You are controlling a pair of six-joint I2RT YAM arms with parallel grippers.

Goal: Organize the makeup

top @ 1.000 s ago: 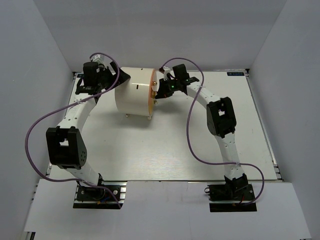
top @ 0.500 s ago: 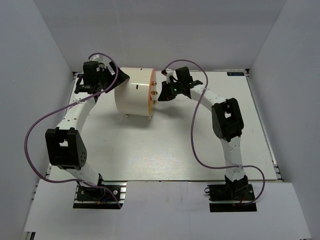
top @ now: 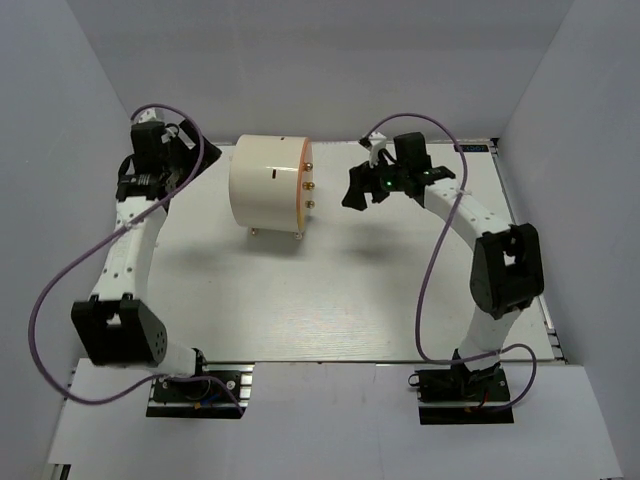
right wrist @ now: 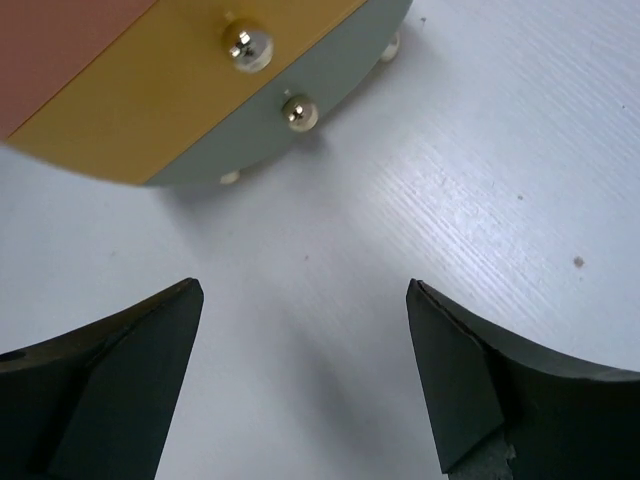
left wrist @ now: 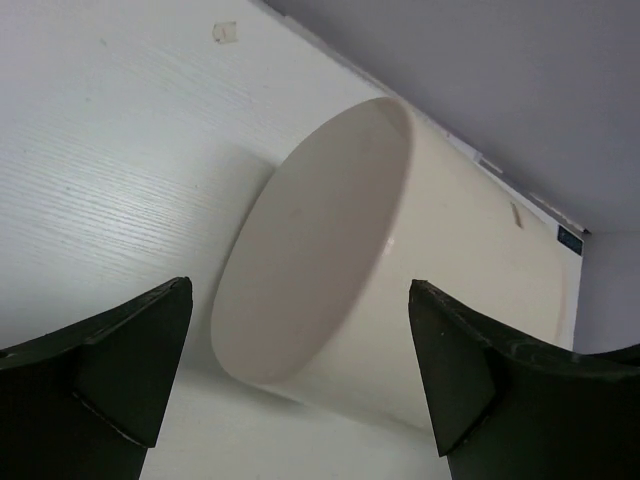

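Observation:
No makeup shows in any view. My left gripper (top: 203, 160) is open at the back left, its empty jaws facing the plain rear of the cream cylinder (top: 268, 185) from a short way off. In the left wrist view that gripper (left wrist: 300, 290) frames the cylinder's (left wrist: 330, 260) flat back. My right gripper (top: 355, 190) is open too and holds nothing, a little to the right of the cylinder's orange front (top: 303, 185). The right wrist view shows that gripper (right wrist: 303, 285) over bare table, with the front (right wrist: 150, 90) and gold knobs (right wrist: 247, 45) beyond.
The cylinder lies on its side on small feet near the back middle of the white table (top: 330, 290). The front panels in the right wrist view sit flush. Grey walls close in the table at the left, back and right.
My right gripper has opened and drawn back to the right, away from the knobs on the cylinder's front. My left gripper has pulled away to the left from the cylinder's back.

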